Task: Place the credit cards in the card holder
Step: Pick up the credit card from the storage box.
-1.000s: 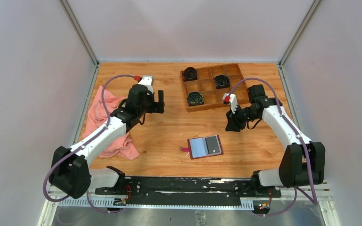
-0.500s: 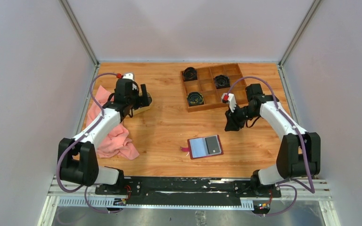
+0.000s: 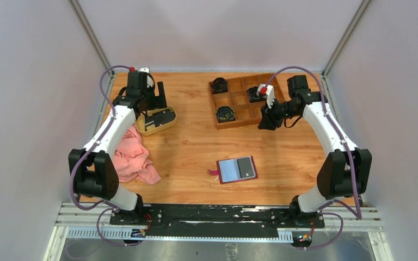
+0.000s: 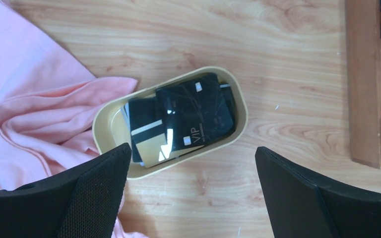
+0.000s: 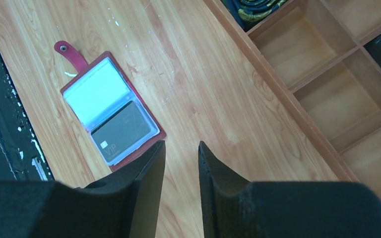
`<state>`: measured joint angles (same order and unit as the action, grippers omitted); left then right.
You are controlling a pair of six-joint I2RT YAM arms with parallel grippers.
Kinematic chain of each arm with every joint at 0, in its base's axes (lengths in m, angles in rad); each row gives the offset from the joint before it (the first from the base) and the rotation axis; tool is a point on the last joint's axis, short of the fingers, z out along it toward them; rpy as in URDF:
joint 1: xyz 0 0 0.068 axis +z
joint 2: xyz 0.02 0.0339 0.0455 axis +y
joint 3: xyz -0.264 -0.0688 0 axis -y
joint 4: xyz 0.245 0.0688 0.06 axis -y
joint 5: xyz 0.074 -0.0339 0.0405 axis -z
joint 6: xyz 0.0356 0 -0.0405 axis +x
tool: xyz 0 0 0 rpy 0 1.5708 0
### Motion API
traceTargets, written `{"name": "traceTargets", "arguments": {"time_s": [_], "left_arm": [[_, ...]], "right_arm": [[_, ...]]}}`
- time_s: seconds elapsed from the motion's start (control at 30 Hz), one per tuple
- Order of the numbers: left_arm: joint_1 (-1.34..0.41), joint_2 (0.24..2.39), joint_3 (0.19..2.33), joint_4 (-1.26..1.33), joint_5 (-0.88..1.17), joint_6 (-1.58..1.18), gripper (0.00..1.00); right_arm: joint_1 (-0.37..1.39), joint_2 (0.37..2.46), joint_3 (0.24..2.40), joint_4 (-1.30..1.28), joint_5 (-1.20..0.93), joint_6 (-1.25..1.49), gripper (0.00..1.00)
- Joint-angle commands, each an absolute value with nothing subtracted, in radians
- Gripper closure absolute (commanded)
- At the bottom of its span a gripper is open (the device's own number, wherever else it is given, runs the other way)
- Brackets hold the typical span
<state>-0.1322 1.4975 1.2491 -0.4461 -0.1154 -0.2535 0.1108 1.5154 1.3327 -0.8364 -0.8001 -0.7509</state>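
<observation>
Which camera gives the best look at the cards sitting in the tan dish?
The left wrist view: the cards overlap in the dish close up, VIP print legible. Top external shows them small and dark; right wrist misses them.

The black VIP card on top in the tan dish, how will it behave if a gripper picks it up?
Probably stiff and light: the VIP card looks thin and flat. Its glossy face shows glare, so it may slide over the cards beneath. Lying inside the dish rim, its edge may be hard to catch.
</observation>
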Motion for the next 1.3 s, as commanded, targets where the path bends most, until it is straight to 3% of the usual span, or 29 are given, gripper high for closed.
{"name": "traceTargets", "arguments": {"time_s": [0.0, 0.57, 1.13, 1.27], "left_arm": [[-0.087, 1.485, 1.223, -0.492, -0.025, -0.228, 0.0], [-0.038, 1.631, 1.151, -0.356, 0.007, -0.242, 0.0], [-0.038, 1.881, 1.265, -0.278, 0.011, -0.31, 0.24], [-0.038, 1.898, 1.261, -0.284, 0.002, -0.324, 0.25]], "right_arm": [[0.087, 1.517, 1.303, -0.882, -0.793, -0.78, 0.64], [0.069, 1.587, 1.229, -0.836, -0.84, -0.786, 0.64], [0.069, 1.635, 1.229, -0.833, -0.839, -0.784, 0.64], [0.069, 1.64, 1.229, -0.834, -0.836, -0.785, 0.63]]}}
